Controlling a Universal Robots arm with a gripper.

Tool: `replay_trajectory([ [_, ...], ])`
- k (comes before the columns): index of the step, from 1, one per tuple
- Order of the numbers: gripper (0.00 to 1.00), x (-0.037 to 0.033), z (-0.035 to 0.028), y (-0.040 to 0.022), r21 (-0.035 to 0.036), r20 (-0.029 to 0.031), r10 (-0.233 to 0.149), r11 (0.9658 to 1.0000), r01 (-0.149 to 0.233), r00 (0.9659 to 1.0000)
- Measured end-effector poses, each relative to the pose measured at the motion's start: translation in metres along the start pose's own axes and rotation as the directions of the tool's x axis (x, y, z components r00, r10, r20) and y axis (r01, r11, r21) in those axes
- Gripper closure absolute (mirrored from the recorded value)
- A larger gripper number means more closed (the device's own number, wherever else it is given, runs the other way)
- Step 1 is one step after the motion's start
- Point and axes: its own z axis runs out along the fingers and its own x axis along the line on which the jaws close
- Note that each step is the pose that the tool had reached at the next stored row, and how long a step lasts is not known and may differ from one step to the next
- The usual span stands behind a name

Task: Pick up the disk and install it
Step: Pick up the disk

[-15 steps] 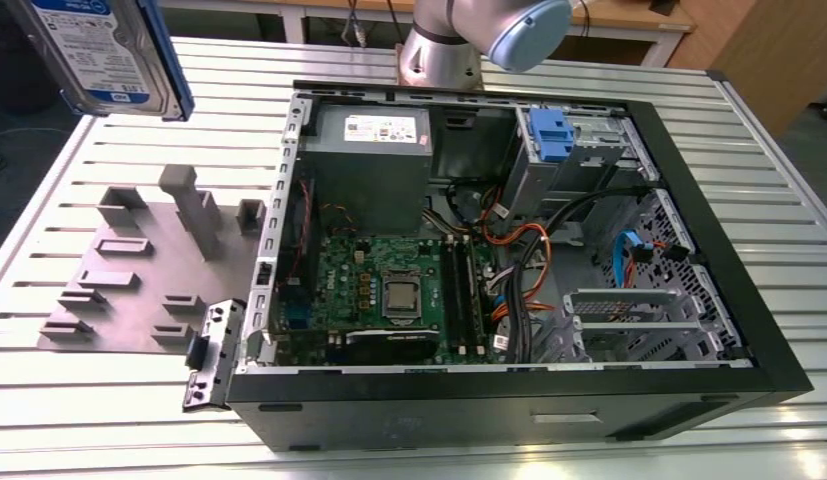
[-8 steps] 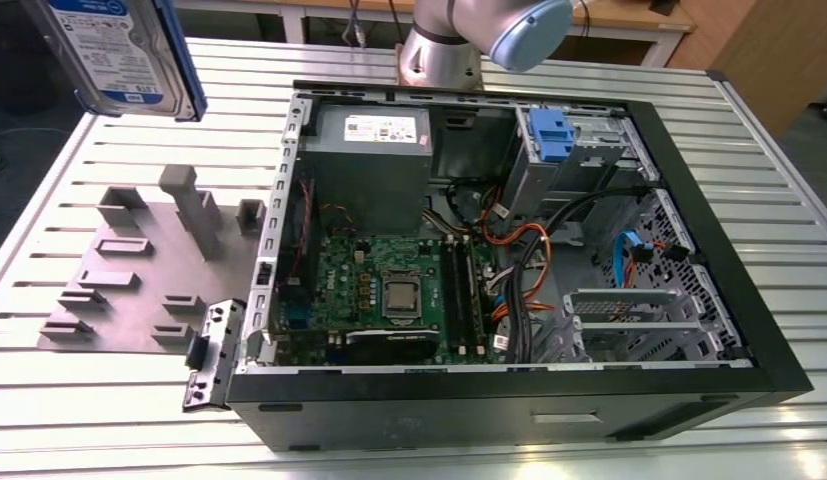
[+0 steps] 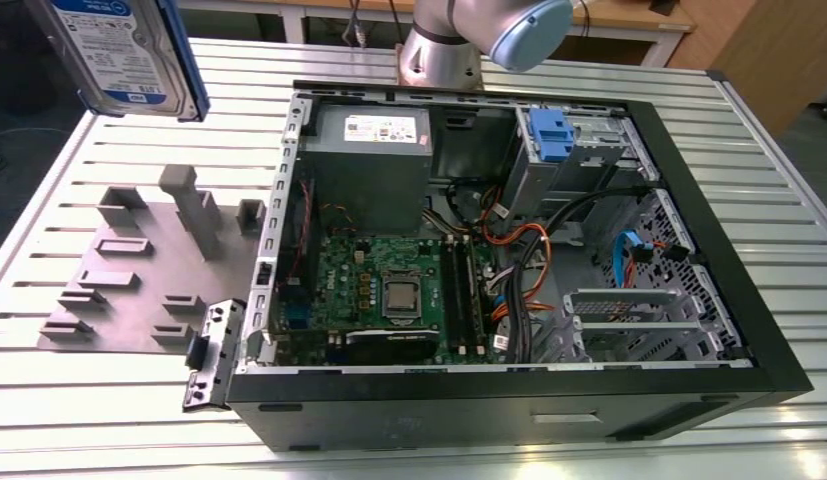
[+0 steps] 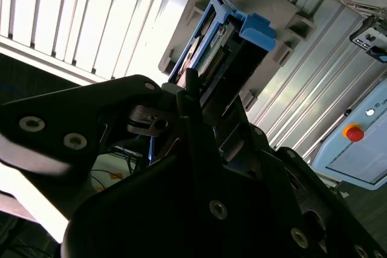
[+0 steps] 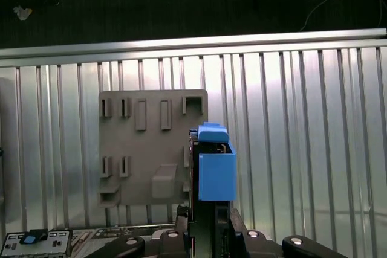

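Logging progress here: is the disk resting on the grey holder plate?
No, in the exterior view the disk hangs in the air, well clear of the grey holder plate.

**Arm up, gripper clamped on the disk**

In the exterior view the arm (image 3: 447, 50) stands as a silver column topped by a blue-grey joint cap at the far side of the scene. In the first wrist view the gripper (image 5: 211, 222) has its jaws closed on either side of the disk (image 5: 216, 176), which it holds edge-on, with the blue end pointing away from the wrist. The second wrist view shows the black linkage (bolt heads dotted along its links) spread wide behind the jaws, which are tight against the disk.
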Motion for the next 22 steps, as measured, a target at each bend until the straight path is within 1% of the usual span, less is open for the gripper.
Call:
replay_trajectory([
  [3,0.65,-0.0001,-0.0017,0.0,-0.0009,0.0,0.0,1.0,0.0,1.0],
  [6,0.65,-0.0002,-0.0065,0.0001,-0.0013,-0.0002,0.0,1.0,0.0,1.0],
  [10,0.65,-0.0002,-0.0069,-0.0002,-0.0013,-0.0001,0.0,1.0,0.0,1.0],
  [13,0.65,-0.0004,-0.0069,-0.0026,-0.0013,-0.0001,0.0,1.0,0.0,1.0],
  [15,0.65,-0.0006,-0.007,-0.0055,-0.0013,-0.0001,0.0,1.0,0.0,1.0],
  [17,0.65,-0.0009,-0.0071,-0.0098,-0.0014,-0.0001,0.0,1.0,0.0,1.0],
  [22,0.65,-0.002,-0.0072,-0.0233,-0.0014,0.0,0.0,1.0,0.0,1.0],
])
